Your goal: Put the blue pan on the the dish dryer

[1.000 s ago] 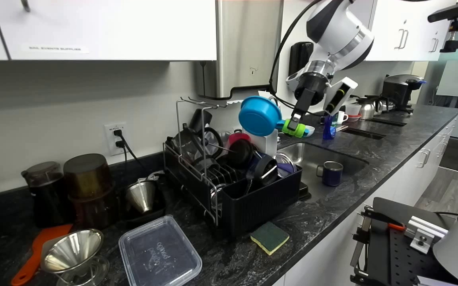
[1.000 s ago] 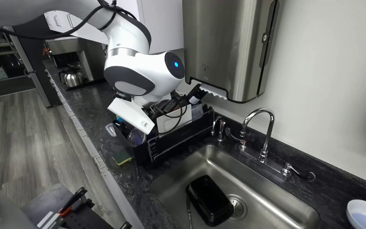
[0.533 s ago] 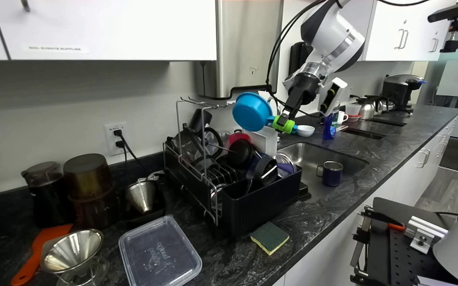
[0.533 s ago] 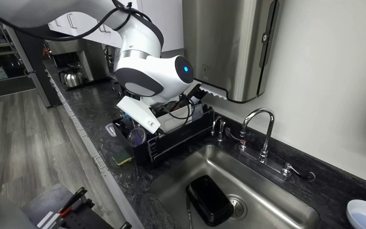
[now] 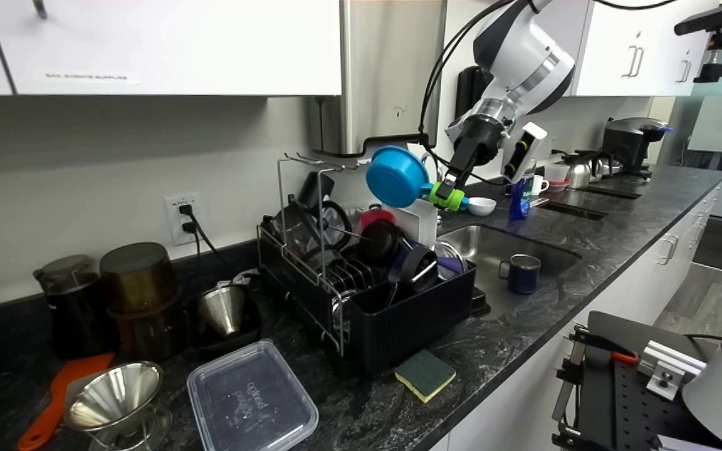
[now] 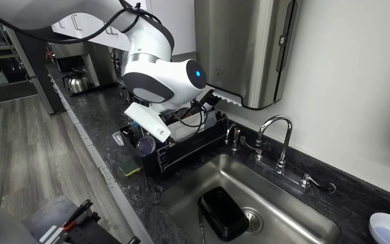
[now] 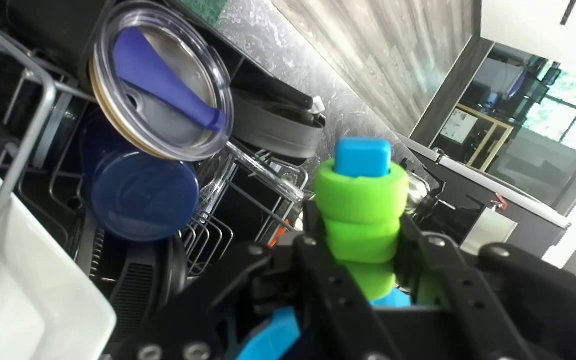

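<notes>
The blue pan (image 5: 397, 177) hangs in the air, tilted, above the back sink-side part of the dish dryer (image 5: 406, 329) in an exterior view. My gripper (image 5: 447, 195) is shut on the pan's handle, which has a green sleeve. In the wrist view, the gripper (image 7: 360, 220) holds the sleeve between both fingers. The blue handle end (image 7: 363, 157) sticks out past them, and parts of the blue body (image 7: 270, 336) show behind the fingers. The dish dryer's black side (image 6: 195, 142) also shows in an exterior view, where my wrist hides the gripper and most of the pan.
The rack holds several dishes, including a clear lid with a purple strip (image 7: 168, 82), a dark blue cup (image 7: 144, 196) and a white tray (image 7: 33, 295). A towel dispenser (image 6: 242, 51) hangs behind. The sink (image 6: 283, 210), faucet (image 6: 284, 142) and sponge (image 5: 425, 374) are close by.
Since one second ago, the arm and the held pan have shifted a little left in an exterior view, over the rack. Over the last half second nothing visibly moves.
</notes>
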Controlling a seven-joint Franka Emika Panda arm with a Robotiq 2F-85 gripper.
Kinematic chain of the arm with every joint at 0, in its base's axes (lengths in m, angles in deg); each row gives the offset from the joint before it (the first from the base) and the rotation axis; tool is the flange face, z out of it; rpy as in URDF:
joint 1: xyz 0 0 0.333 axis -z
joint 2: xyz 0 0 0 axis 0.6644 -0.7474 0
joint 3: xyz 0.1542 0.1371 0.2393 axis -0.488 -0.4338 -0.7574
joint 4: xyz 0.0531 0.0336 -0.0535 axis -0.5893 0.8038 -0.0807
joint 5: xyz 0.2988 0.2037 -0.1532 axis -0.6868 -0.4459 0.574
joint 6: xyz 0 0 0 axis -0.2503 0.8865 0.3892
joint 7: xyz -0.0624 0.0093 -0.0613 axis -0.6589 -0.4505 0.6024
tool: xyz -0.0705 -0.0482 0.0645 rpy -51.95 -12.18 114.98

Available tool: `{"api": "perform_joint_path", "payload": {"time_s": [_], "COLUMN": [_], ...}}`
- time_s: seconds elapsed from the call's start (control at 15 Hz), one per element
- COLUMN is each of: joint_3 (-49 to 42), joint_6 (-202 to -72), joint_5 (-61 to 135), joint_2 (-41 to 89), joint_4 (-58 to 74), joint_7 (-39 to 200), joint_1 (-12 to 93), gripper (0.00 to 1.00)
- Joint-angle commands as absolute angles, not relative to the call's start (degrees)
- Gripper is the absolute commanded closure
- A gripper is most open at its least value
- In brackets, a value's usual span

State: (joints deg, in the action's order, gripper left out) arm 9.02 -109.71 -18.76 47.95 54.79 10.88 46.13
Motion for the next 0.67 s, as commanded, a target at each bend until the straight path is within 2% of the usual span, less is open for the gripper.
{"api": "perform_joint_path", "payload": {"time_s": [0.0,0.13,0.2,0.6], "joint_3": [7.18,7.17,7.17,6.76], "joint_6": [-109.44,-109.44,-109.44,-103.81], "joint_5": [-18.88,-18.88,-18.88,-24.52], "joint_2": [47.86,47.86,47.86,48.78], "joint_4": [54.69,54.69,54.69,54.46], "joint_7": [10.8,10.8,10.8,15.38], "joint_1": [48.09,48.1,48.1,48.04], "gripper": [0.67,0.67,0.92,0.92]}}
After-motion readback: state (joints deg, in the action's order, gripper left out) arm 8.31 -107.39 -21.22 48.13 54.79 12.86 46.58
